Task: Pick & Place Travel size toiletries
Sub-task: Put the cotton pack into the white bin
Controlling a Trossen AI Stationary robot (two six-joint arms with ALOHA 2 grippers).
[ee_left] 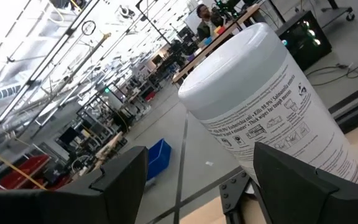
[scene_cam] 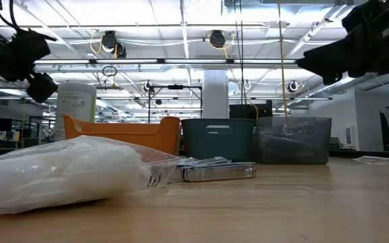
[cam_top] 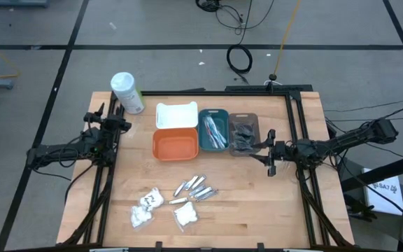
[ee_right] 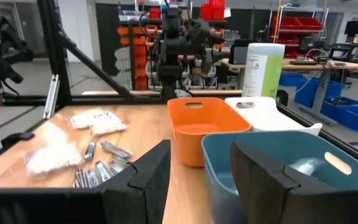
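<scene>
Small silvery-white nail clippers (cam_top: 196, 187) are fanned out on the wooden table (cam_top: 257, 210), with crumpled white clear-wrapped packets (cam_top: 145, 207) just beside them. Slim blue-and-white toothbrushes (cam_top: 214, 131) are seen in the teal rectangular tray (cam_top: 203, 143). The left gripper (cam_top: 115, 124) is held wide open and empty by the white cylindrical bottle (cam_top: 127, 92); the right gripper (cam_top: 271, 152) is parted, holding nothing, beside the grey tray (cam_top: 244, 117).

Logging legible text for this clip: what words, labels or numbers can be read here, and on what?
"Kills 99.9%": partly legible on the white wipes canister, left wrist view; the smaller print and pictograms on it are too blurred to read.
Green label on the same canister in the right wrist view: unreadable.
Sign beside the table, high view: characters too small to read.
</scene>
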